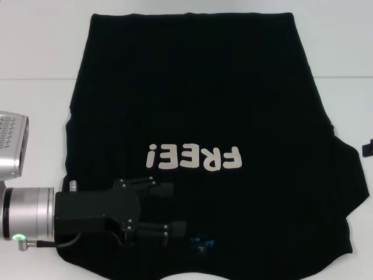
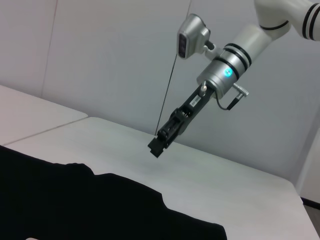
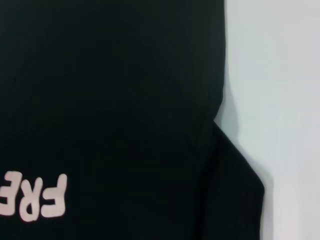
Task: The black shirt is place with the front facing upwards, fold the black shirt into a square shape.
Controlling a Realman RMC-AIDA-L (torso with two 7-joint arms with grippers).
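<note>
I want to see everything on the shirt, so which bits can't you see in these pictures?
- Black shirt: collar end cut off by the head view's bottom edge; left sleeve hidden under the left gripper.
- Neck label: writing too small, head view.
- "FREE!": cut off by the right wrist view's edge.
- Right gripper: finger gap unclear, left wrist view.

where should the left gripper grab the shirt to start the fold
Probably the shirt's left sleeve edge, near the robot. The left gripper already hovers over the collar end beside the neck label, fingers spread. The shirt lies flat, so come down from above and pinch the thin edge against the table. The right gripper hangs above the table, off the shirt.
</note>
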